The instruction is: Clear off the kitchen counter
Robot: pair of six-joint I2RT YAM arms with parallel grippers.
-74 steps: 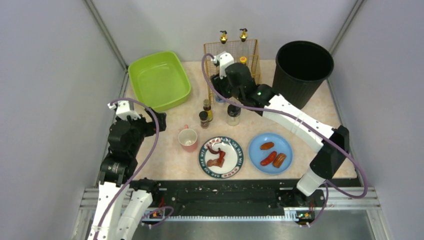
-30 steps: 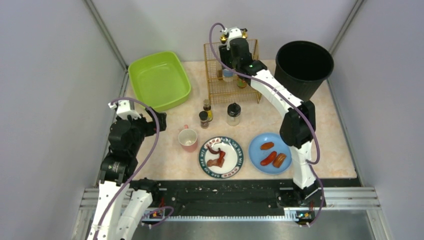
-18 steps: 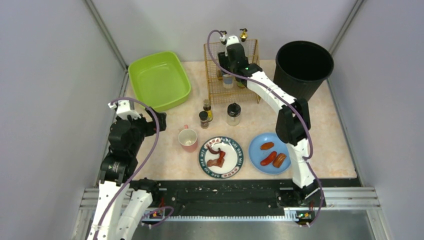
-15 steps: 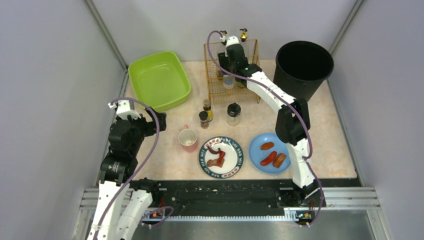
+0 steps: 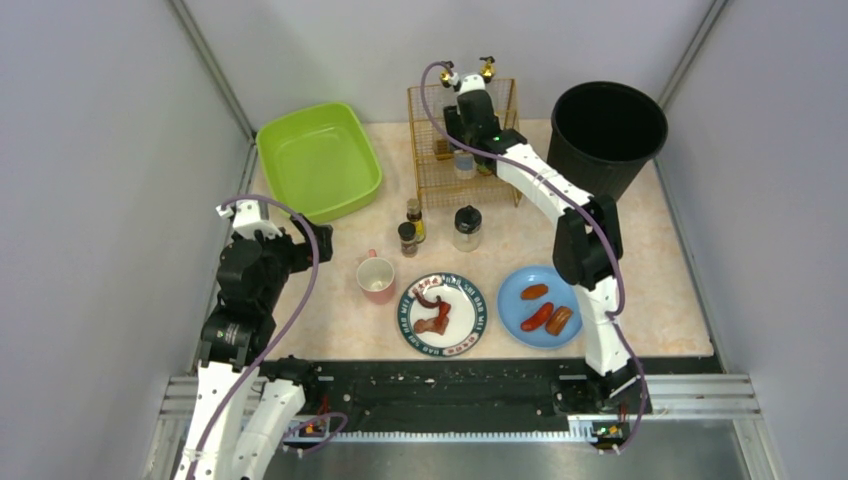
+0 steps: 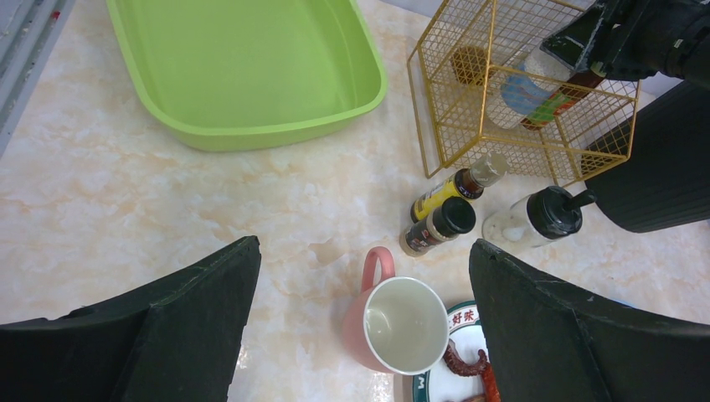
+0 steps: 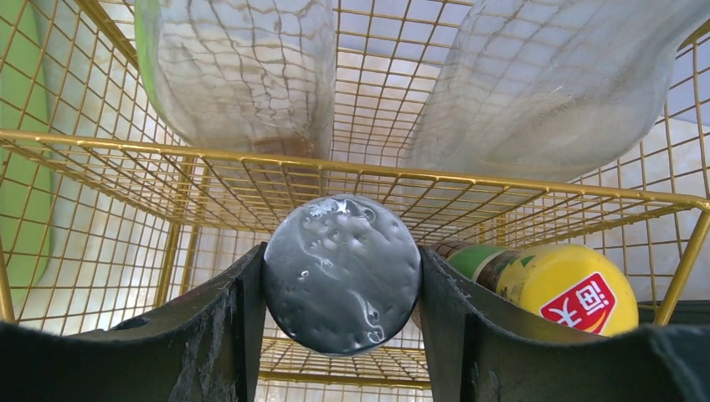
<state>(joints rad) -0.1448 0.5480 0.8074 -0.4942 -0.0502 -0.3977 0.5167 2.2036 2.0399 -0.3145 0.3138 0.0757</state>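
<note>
At far edge, right tool (image 5: 462,150) is clamping a jar (image 7: 342,272) inside rack (image 5: 432,180); left tool (image 6: 364,249) is hanging wide open, empty. Mug (image 5: 377,278), plates (image 5: 441,315), bottles (image 5: 466,228) are waiting on bench (image 5: 680,250): mostly undone, I judge.

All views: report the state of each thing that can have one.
Right pincer: shut on silver-capped jar, inside wire rack.
Left pincer: open, empty.
Green tub: empty.
Pink mug: upright, looks empty.
Black-lidded jar: upright, lid on.
Blue plate: holds three sausages.
Patterned plate: holds food scraps.
</note>
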